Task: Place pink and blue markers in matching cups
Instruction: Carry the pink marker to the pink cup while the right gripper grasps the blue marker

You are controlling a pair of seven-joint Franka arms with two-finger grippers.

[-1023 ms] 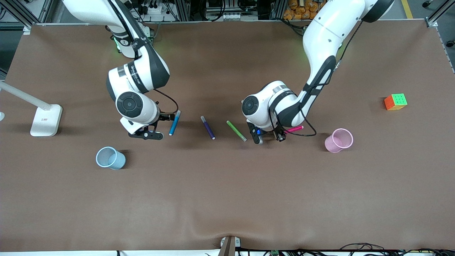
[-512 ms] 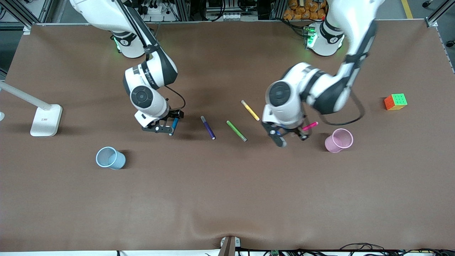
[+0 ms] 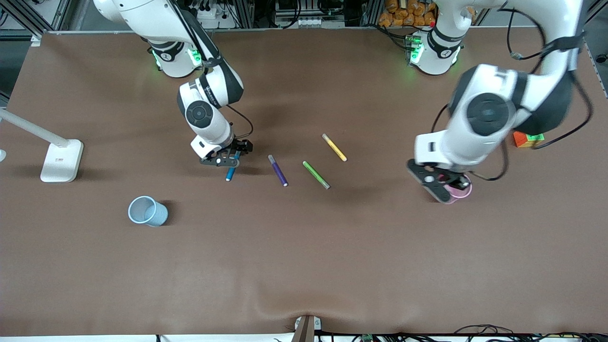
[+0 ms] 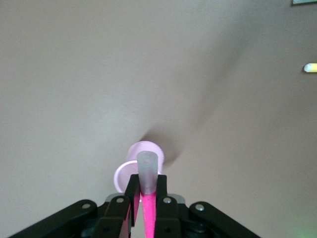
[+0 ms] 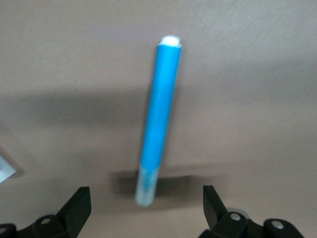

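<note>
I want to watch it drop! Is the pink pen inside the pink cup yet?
Not yet. The left gripper holds the magenta-pink felt-tip marker above the translucent pink plastic cup.

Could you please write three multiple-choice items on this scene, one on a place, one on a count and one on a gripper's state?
1. What is the left gripper over?
A. the pink cup
B. the blue cup
C. the colour cube

2. How many markers lie on the table untouched by either gripper?
A. two
B. three
C. four

3. How does the right gripper stand?
A. shut on the blue marker
B. open above the blue marker
C. shut on nothing

Answers:
1. A: the left wrist view shows the cup directly under the held pink marker.
2. C: the blue marker, purple marker, green marker and yellow marker all lie free.
3. B: its fingers stand wide apart, with the marker lying on the table between them.
</note>
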